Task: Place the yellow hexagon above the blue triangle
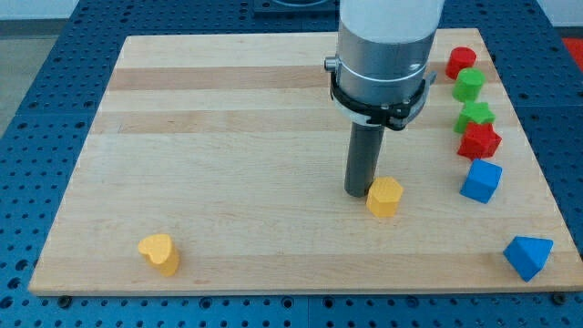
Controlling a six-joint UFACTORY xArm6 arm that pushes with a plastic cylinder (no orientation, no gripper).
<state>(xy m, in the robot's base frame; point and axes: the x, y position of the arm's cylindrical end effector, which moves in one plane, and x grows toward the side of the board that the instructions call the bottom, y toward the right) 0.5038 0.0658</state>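
Your yellow hexagon sits mid-worktop, touching or just beside my tip on the tip's right & slightly toward the view's bottom; the blue triangle lies well apart, at the bottom-right corner, so I judge the next push must run rightward w/ the hexagon ending above it. The end effector is a bare rod w/ nothing to open or close, resting by the hexagon. Count on the worktop: 2 yellow (hexagon + yellow heart bottom-left), 2 blue (triangle + blue cube), 2 red, 2 green along the right edge.
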